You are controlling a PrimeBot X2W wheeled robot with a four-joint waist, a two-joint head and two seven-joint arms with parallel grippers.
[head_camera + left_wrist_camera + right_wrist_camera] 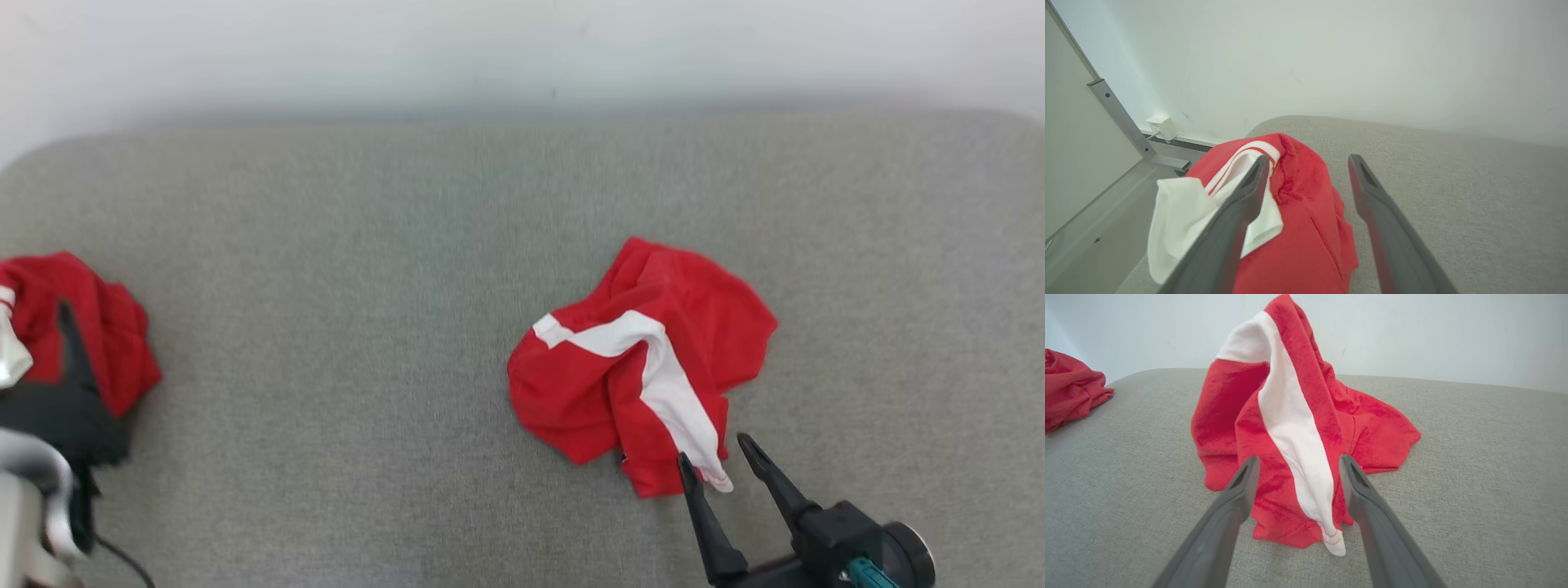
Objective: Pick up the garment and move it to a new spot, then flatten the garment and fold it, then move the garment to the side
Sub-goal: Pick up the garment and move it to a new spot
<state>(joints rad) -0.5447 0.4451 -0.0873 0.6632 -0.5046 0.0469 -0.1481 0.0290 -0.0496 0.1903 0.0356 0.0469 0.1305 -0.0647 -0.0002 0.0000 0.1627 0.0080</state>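
A crumpled red garment (645, 359) with a broad white stripe lies right of centre on the grey padded surface (326, 327). My right gripper (713, 451) stands open at its near corner. In the right wrist view its fingers straddle the garment (1290, 416), whose white tip lies between them on the surface. A second red and white garment (98, 318) is bunched at the surface's far left edge. My left gripper (69, 351) is over it. In the left wrist view this gripper (1309, 158) is open, with the cloth (1306, 228) lying loose between and under its fingers.
A pale wall runs behind the surface. In the left wrist view, a metal frame post (1122, 118) and a white wall socket (1163, 126) stand beyond the surface's rounded left corner. Bare grey surface stretches between the two garments and to the far right.
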